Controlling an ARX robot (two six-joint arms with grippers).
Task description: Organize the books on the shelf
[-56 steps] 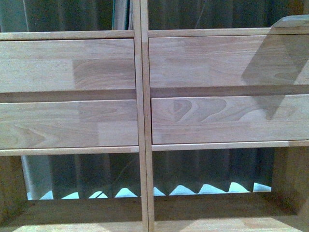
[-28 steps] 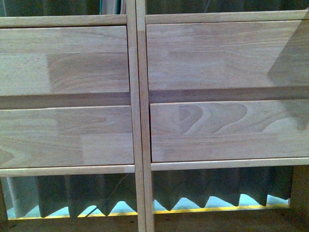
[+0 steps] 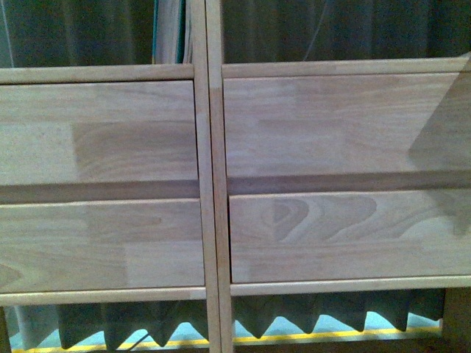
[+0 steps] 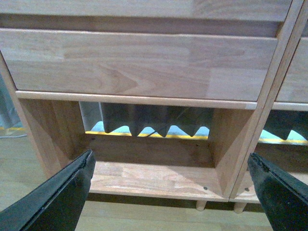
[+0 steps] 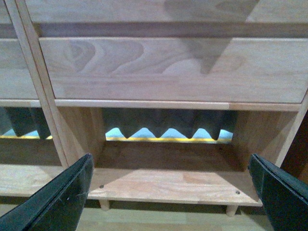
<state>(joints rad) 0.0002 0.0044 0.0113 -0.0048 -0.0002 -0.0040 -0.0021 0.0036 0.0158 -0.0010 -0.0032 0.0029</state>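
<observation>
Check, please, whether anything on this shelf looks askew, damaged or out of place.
Nothing stands out. The shelf has level, shut drawer fronts, its wood looks unmarked, and the left gripper and right gripper are open, holding nothing.

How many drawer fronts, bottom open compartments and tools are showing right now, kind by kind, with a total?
Drawer fronts: 4
Bottom open compartments: 2
Tools, the left tool and the right tool, both open and empty: 2
Total: 8
</observation>
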